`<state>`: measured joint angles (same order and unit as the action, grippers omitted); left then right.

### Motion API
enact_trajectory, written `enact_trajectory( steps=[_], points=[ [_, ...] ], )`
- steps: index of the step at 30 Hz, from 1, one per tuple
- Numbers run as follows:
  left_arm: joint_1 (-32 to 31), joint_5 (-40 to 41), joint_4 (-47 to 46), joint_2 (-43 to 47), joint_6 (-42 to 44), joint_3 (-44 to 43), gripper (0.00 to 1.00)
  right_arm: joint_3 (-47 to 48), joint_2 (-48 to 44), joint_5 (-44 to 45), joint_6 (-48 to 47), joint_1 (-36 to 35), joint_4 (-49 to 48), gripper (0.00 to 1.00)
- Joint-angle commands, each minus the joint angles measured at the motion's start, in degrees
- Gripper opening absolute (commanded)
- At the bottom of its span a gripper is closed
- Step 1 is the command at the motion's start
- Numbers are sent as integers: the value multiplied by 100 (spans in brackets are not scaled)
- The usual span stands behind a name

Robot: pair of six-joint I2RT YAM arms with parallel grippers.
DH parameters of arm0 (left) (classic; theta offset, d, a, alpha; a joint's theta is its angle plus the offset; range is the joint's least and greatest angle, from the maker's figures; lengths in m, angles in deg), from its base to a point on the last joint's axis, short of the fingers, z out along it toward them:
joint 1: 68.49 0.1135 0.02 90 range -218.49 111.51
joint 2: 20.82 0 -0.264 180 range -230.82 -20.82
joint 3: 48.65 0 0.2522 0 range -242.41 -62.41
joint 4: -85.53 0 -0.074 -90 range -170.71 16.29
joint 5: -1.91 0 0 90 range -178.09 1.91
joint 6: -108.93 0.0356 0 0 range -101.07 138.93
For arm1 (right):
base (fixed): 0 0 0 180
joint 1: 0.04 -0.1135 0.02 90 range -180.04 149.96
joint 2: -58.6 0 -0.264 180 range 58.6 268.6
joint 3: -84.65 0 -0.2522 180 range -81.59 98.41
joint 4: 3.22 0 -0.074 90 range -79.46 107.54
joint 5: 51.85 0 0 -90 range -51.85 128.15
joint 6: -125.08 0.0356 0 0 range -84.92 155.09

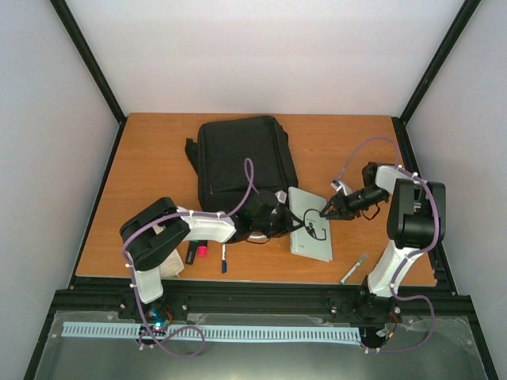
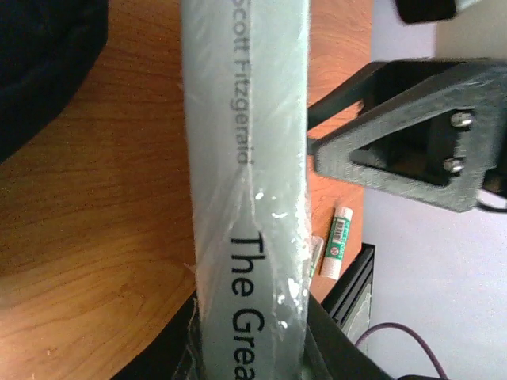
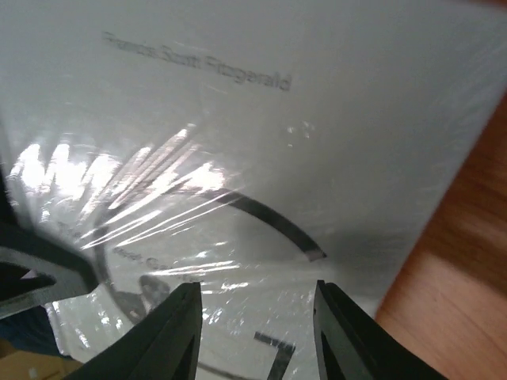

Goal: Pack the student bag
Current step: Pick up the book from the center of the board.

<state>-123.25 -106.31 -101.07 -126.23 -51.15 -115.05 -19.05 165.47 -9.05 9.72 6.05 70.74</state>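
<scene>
On the table point(image 1: 158, 142), left jaws — mostly cut off — clamp the book point(image 1: 305, 245); right jaws gape over its cover.

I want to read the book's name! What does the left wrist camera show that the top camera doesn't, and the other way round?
Only the left wrist camera: the letters on the book spine, "Scott Fitzgerald" and "The Grea", and the barcode on a small white tube.
Only the top camera: the left arm, the right arm, the whole shape of the black backpack, and the pens near the front edge.
Both: the book, the wooden table and at least a bit of the backpack.
</scene>
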Motion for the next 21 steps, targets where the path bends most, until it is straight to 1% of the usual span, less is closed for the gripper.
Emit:
enact_trajectory(
  steps=[1,5,7,12,13,14,15,18,21],
  points=[
    [-17,18,322,504,431,-393,8,526,-596,-324,-377,300,632,42],
    [12,126,1174,1065,969,-662,1,858,-1256,-559,-502,705,982,54],
    [60,158,1667,1377,1292,-810,1,888,-1649,-604,-584,792,992,59],
    [331,174,2818,2077,2064,-1302,1,543,-2843,-198,-186,824,183,72],
    [411,154,2973,2212,2176,-1362,1,472,-3066,-184,-109,824,6,79],
    [501,126,3089,2337,2290,-1418,1,417,-3238,-226,-56,828,-116,94],
    [597,50,3168,2454,2377,-1464,1,326,-3412,-289,28,824,-297,99],
    [942,-403,3174,2758,2635,-1590,1,92,-3824,-502,429,828,-895,100],
    [1269,-899,2913,2959,2837,-1675,1,-85,-3971,-1349,642,835,-1228,100]
  ],
)
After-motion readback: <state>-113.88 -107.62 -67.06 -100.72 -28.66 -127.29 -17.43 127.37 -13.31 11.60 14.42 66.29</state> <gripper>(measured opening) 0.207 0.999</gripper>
